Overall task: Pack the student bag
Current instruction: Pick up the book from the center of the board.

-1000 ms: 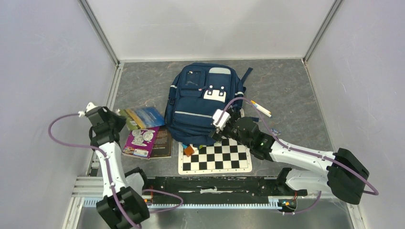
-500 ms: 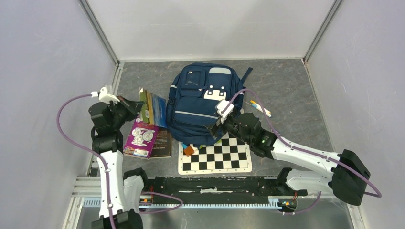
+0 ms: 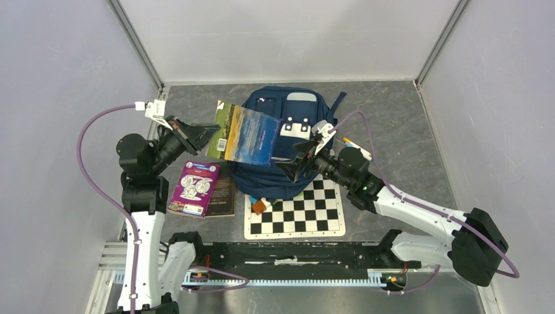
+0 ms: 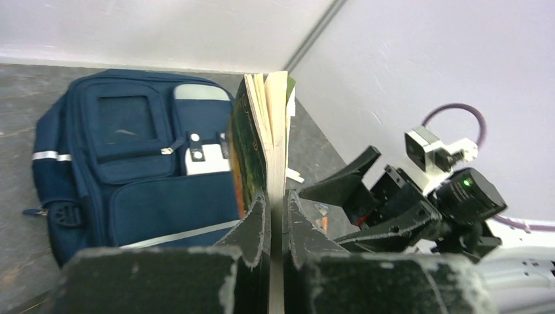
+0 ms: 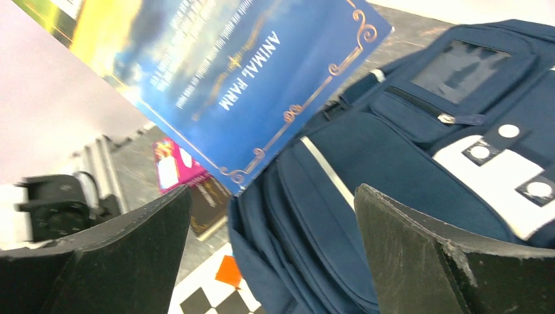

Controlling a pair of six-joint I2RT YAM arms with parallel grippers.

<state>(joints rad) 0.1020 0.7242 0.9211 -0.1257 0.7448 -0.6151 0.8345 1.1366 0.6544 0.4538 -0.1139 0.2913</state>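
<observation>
My left gripper [image 4: 276, 208] clamps an Animal Farm paperback [image 3: 252, 135] over the navy, grey-striped student bag [image 3: 262, 176], hiding part of its front; my right gripper [image 5: 271, 196] gapes wide.

The navy student bag [image 3: 262, 178] lies at the middle of the grey table [image 3: 393, 131], its front pockets facing up. From its 9 o'clock, the left gripper [image 3: 208, 134] pinches the edge of a blue-and-yellow paperback [image 3: 249, 136], which is raised over the bag's upper left part. At the bag's 4 o'clock, the right gripper [image 3: 298, 159] hangs with its jaws spread wide and empty. A chessboard [image 3: 296, 212] lies at the bag's 6 o'clock with a small orange piece [image 3: 259, 207] on its far-left corner. A purple book [image 3: 194, 188] rests on a dark book [image 3: 224, 195] at 8 o'clock, and pens [image 3: 357, 148] lie at 3 o'clock.
</observation>
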